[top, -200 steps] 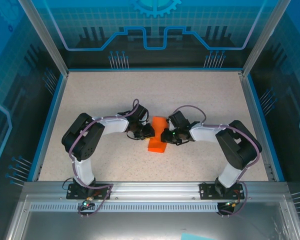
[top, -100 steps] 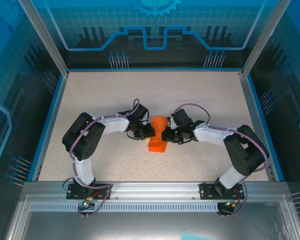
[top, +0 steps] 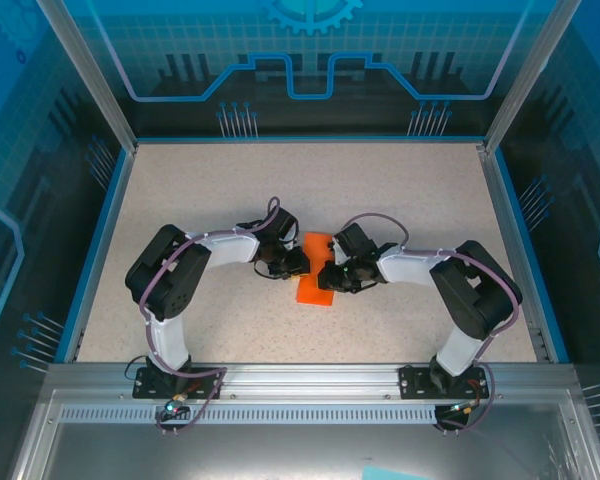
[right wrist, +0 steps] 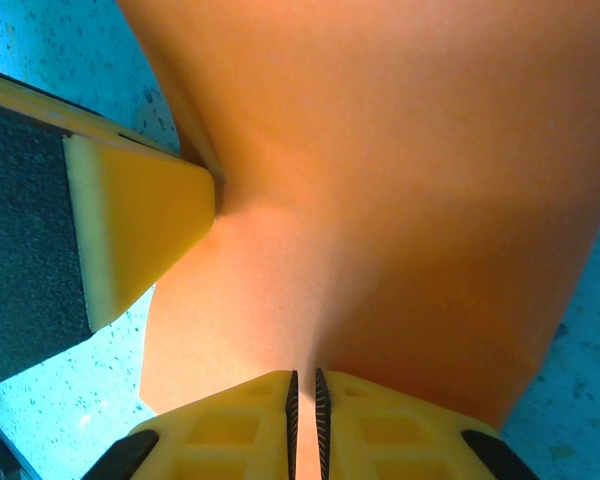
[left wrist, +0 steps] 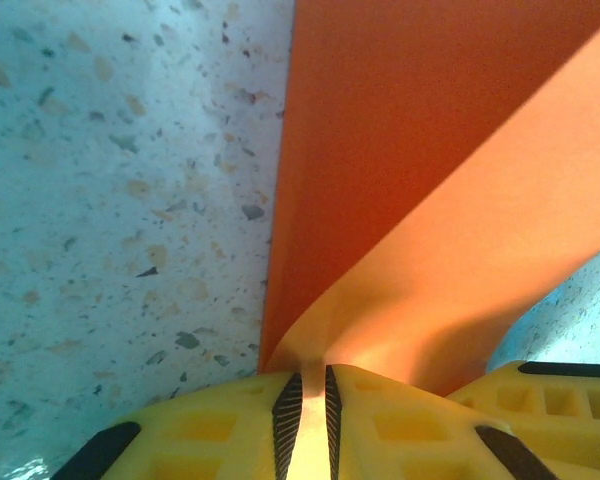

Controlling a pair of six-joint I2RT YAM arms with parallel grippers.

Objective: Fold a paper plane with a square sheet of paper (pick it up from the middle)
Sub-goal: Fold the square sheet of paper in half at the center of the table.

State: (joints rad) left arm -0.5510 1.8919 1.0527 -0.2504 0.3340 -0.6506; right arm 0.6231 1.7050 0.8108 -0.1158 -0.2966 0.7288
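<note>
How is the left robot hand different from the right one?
The left gripper pinches the paper plane from its left side; the right gripper pinches it from the right. Seen from above, the left gripper sits slightly farther back than the right gripper. Both have yellow fingers shut on the orange paper.

The yellow plastic fingers [left wrist: 400, 425] look matt, with ribbed black rubbery pads [left wrist: 288, 412]. Between them, the paper plane [left wrist: 400, 150] is smooth matt orange paper. Beside them, the desk [left wrist: 110, 200] is speckled and stone-like.
</note>
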